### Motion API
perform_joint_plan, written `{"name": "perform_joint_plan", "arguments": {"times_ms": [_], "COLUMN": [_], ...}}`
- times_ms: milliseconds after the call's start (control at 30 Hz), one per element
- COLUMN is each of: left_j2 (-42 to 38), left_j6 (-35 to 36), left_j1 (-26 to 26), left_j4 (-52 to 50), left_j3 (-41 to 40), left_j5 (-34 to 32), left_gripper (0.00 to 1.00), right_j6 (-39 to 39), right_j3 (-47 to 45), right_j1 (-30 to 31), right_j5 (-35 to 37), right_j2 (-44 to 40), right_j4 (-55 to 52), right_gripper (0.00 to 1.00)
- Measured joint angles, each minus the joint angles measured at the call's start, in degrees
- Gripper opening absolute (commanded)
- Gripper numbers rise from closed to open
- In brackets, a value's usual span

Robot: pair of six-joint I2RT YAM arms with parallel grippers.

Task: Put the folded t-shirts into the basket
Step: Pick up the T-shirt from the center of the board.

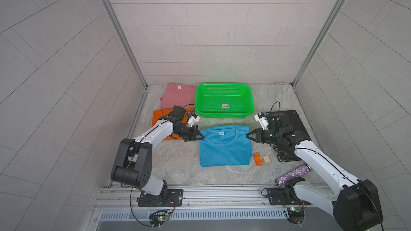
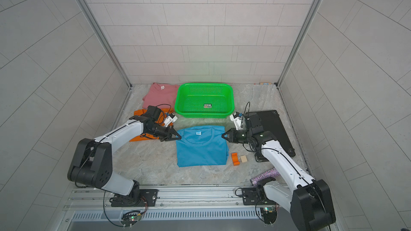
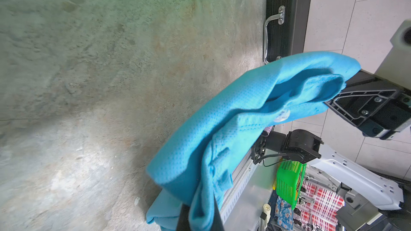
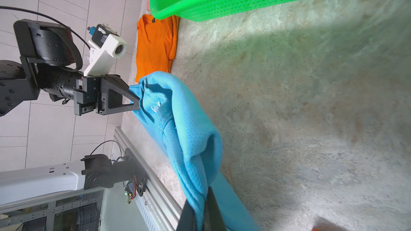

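Left gripper (image 1: 202,138) and right gripper (image 1: 247,135) clamped on blue tee (image 1: 224,150) corners nearest basket (image 1: 222,114), orange tee (image 1: 159,117) half hidden by left arm (image 1: 155,130)

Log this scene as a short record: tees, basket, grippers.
blue tee: gripped at both shoulder corners, that edge raised
left gripper: shut on blue tee
right gripper: shut on blue tee
orange tee: on table, partly hidden by left arm
pink tee: on table beside basket
basket: no tee inside
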Motion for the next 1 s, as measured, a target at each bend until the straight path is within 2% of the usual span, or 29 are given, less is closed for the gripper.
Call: {"name": "perform_joint_plan", "arguments": {"times_ms": [233, 500, 767, 1000], "left_j2": [-1.7, -2.1, -2.5, -1.2], "left_j6": [0.5, 0.0, -2.9, -2.6], "left_j1": [0.0, 0.0, 0.0, 0.0], "left_j4": [-0.3, -2.0, -0.1, 2.2], "left_j3": [0.5, 7.5, 14.2, 21.0], "left_j5": [-0.6, -1.0, -4.5, -8.8], "left_gripper": [0.00, 0.00, 0.00, 0.00], "right_j6": [0.0, -0.5, -2.6, -2.4], "right_j3": [2.0, 10.1, 21.4, 31.2], "right_j1": [0.0, 0.0, -1.0, -3.8], "right_j5": [1.1, 2.8, 3.9, 3.7], "right_j2": [-0.3, 0.4, 7.5, 14.9], "right_j4": [-0.5, -0.8, -2.2, -2.5], "right_gripper": [0.00, 0.00, 0.00, 0.00]}}
